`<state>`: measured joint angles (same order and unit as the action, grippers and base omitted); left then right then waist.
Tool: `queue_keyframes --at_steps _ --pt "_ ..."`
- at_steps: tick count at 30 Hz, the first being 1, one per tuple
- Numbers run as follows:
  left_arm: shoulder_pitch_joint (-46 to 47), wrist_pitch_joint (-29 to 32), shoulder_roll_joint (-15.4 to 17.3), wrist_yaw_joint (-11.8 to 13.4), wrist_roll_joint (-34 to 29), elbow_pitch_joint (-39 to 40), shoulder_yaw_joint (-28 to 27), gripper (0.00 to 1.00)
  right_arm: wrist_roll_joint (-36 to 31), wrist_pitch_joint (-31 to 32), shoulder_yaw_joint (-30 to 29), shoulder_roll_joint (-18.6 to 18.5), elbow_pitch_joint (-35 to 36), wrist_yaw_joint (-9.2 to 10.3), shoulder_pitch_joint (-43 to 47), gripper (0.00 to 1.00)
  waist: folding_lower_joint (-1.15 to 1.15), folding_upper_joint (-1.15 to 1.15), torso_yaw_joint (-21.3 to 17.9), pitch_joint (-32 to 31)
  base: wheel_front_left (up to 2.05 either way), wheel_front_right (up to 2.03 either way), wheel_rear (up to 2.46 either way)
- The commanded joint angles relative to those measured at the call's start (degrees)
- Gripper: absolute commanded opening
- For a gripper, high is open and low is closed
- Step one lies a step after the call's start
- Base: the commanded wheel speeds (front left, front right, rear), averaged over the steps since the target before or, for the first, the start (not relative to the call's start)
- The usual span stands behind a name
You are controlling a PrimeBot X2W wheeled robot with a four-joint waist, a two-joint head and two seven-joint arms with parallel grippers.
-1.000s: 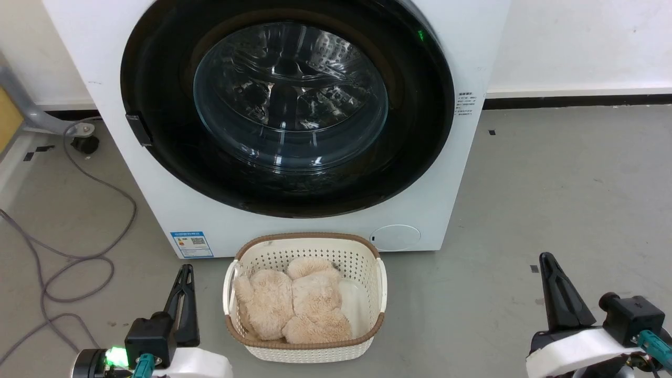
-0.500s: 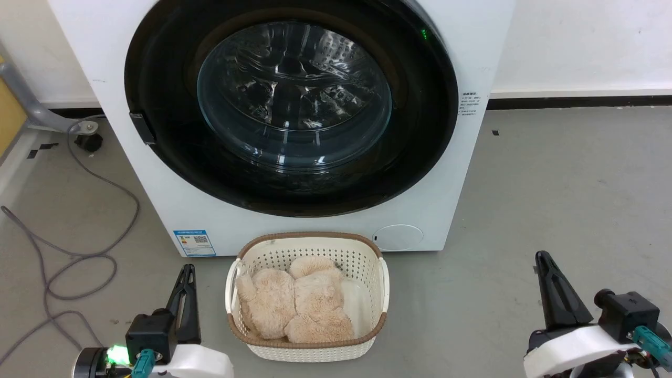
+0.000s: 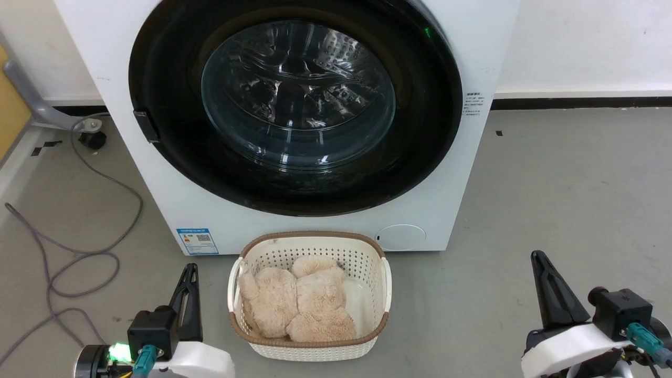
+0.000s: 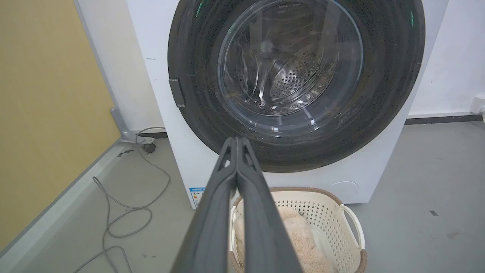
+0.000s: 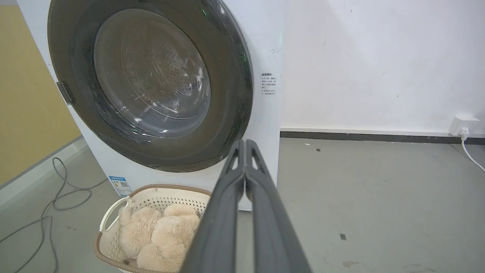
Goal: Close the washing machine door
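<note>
The washing machine [image 3: 157,199] is white and stands straight ahead on the floor. Its washing machine door [image 3: 296,94], a wide glossy black rim around a bulging glass bowl, lies flat against the machine's front, with the steel drum visible through the glass. A small dark latch tab [image 3: 145,126] sits on the rim's left edge. My left gripper [image 3: 190,270] is shut and empty at the lower left, well short of the machine. My right gripper [image 3: 536,257] is shut and empty at the lower right. Both wrist views look at the door [image 4: 288,72] [image 5: 151,76] past closed fingertips [image 4: 237,141] [image 5: 245,143].
A cream laundry basket [image 3: 310,241] holding a beige plush toy [image 3: 299,304] stands on the floor right before the machine, between my grippers. A grey cable [image 3: 79,257] loops on the floor at the left. A yellow panel [image 4: 45,113] bounds the left; a wall socket [image 5: 463,125] sits at the right.
The whole head picture has drifted slightly to the right, so the camera has moved. The door, the basket and my shut left gripper look unchanged; my shut right gripper has moved slightly left.
</note>
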<state>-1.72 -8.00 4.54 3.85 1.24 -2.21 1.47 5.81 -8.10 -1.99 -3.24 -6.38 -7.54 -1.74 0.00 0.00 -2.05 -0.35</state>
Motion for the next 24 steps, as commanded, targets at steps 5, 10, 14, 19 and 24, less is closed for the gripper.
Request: queue_keyframes --at_steps 5,10,14,19,24 --pt "0.76 0.89 -0.15 -0.51 -0.38 0.4 -0.26 0.0 -0.64 0.84 0.22 0.18 0.99 0.03 0.81 0.0 0.0 0.0 0.18 0.03 0.0 0.0 0.0" --pt "0.84 1.48 -0.28 -0.78 -0.45 0.55 -0.36 0.0 -1.06 1.43 0.36 0.2 1.43 0.03 0.88 0.0 0.0 0.0 0.33 0.06 0.0 0.0 0.0" --pt "0.9 1.94 -0.38 -1.0 -0.5 0.67 -0.44 0.0 -1.4 1.91 0.48 0.21 1.79 0.03 0.95 0.0 0.0 0.0 0.45 0.08 0.0 0.0 0.0" --pt "0.98 2.53 -0.5 -1.28 -0.57 0.82 -0.54 0.0 -1.83 2.51 0.63 0.22 2.23 0.03 1.02 0.0 0.0 0.0 0.61 0.1 0.0 0.0 0.0" --pt "1.04 3.0 -0.6 -1.5 -0.63 0.94 -0.62 0.0 -2.17 2.99 0.74 0.24 2.59 0.04 1.08 0.0 0.0 0.0 0.73 0.13 0.0 0.0 0.0"
